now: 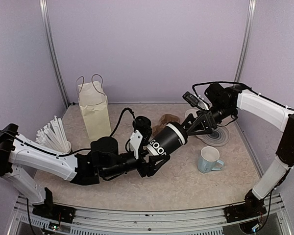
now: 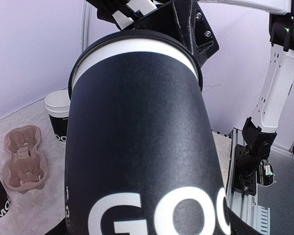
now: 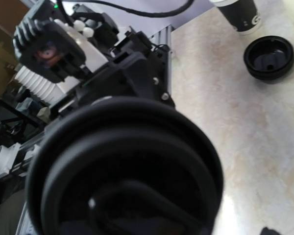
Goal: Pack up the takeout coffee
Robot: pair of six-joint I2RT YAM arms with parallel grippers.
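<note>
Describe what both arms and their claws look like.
The left arm and right arm both have white shell segments with black joints. The left claw and right claw are black and angular; the left carries a white panel. Black cables loop above each wrist.

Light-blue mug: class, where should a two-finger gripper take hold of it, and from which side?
Pinch the mug by its rim wall, one finger inside, one outside, coming from above: it stands upright, mouth open. Choose the side away from its handle, which juts right.
</note>
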